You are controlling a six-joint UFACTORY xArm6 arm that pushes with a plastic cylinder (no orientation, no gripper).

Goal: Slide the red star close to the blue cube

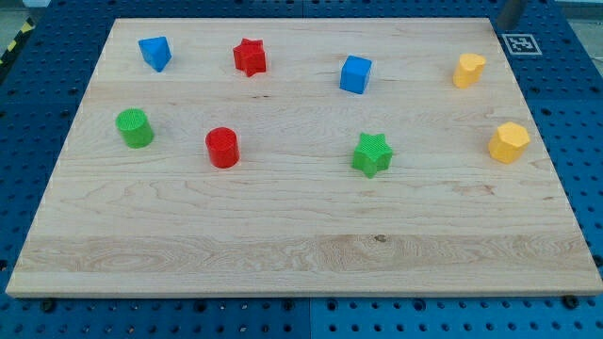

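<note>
Your red star (250,56) sits ribbed and matte in the upper left of the frame, on the pale wooden board (283,254), well apart from the blue cube (355,73) to its right. A blue wedge-shaped block (155,53) lies further left, a red cylinder (222,148) below. You can tell only roughly where my tip is; a dark bit of the rod shows at the top right corner.

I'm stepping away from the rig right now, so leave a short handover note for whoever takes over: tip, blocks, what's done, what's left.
My tip: not clearly in view; only a dark bit of the rod shows at the view's top right corner, off the board and far from all blocks.
Red star: near the view's top, left of centre.
Blue cube: to its right, a clear gap between them.
Done: nothing visible yet.
Left: push the star rightward up to the cube.
</note>
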